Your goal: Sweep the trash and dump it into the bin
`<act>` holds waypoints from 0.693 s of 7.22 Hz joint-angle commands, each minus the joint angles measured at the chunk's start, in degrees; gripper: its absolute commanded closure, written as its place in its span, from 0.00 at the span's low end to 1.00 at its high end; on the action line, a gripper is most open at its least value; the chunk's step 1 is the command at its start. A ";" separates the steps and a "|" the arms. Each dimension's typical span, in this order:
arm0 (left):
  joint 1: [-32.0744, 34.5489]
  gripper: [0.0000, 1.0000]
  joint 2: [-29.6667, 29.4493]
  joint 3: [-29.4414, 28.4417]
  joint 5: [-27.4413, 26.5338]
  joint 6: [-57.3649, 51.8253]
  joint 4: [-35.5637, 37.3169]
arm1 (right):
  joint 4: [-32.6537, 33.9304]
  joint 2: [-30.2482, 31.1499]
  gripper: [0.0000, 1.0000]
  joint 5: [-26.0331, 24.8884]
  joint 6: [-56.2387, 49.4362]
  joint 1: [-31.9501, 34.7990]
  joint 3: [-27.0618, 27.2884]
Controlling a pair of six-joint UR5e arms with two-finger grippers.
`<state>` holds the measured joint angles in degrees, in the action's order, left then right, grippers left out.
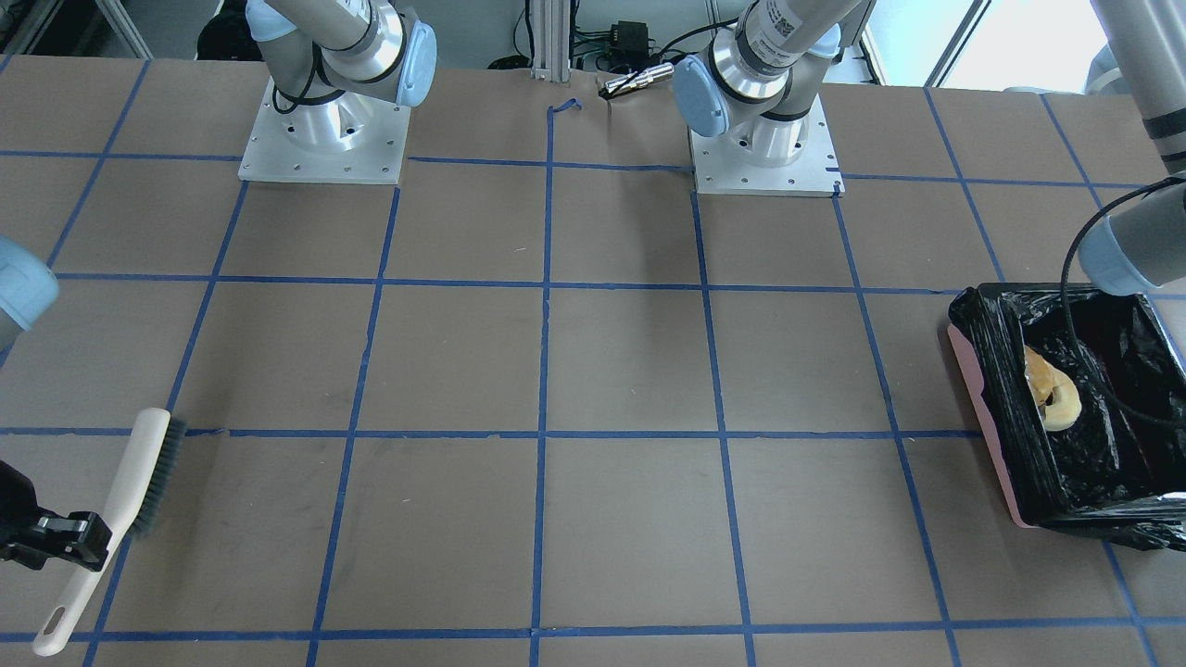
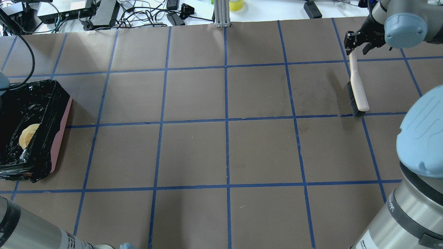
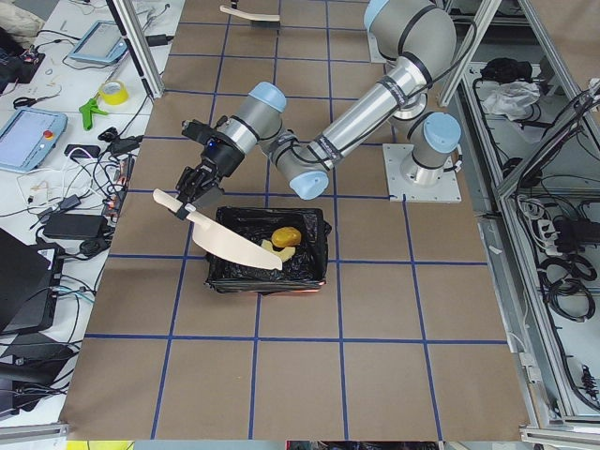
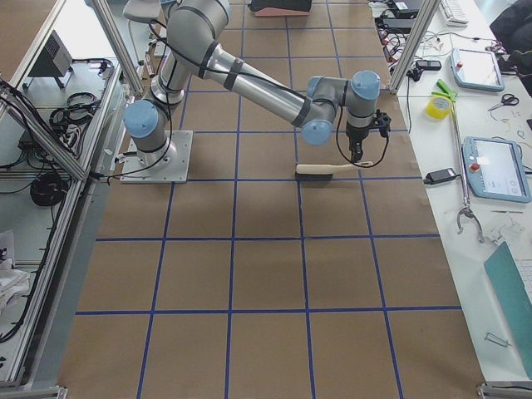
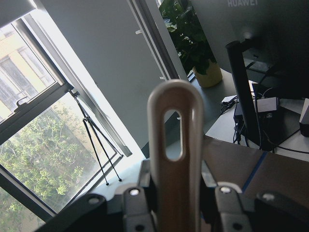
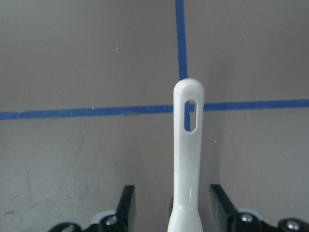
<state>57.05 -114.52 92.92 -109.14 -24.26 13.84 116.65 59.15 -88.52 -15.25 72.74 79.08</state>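
The bin (image 3: 309, 246), pink and lined with a black bag, holds the golden bread roll (image 3: 287, 234) and the tan croissant (image 1: 1056, 394). The sponge piece is hidden. The bin also shows in the overhead view (image 2: 64, 117). My left gripper (image 3: 192, 192) is shut on the handle of the beige dustpan (image 3: 230, 246) and holds it tilted over the bin. The handle (image 5: 176, 145) sits tight between the fingers. My right gripper (image 6: 172, 203) is open, and the white handle of the brush (image 6: 188, 154) lies between its spread fingers. The brush (image 2: 358, 86) lies on the table.
The brown table (image 2: 225, 148) has a blue tape grid. The two arm bases (image 1: 324, 130) stand at the robot's edge. Cables and boxes (image 2: 104, 14) lie past the far edge. The bin stands at the table's left end, the brush at its right end.
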 commanded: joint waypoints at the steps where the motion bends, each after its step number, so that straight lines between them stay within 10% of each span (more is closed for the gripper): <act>1: 1.48 1.00 0.70 1.65 -0.90 -8.03 7.47 | -10.95 7.00 0.38 0.19 1.00 2.57 -0.24; 5: 2.09 1.00 1.05 3.41 -0.63 -14.06 15.16 | -26.27 22.12 0.36 0.19 9.27 13.64 0.28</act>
<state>58.69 -113.96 96.24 -109.72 -37.50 28.52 94.06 76.68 -88.36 -6.89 83.82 79.10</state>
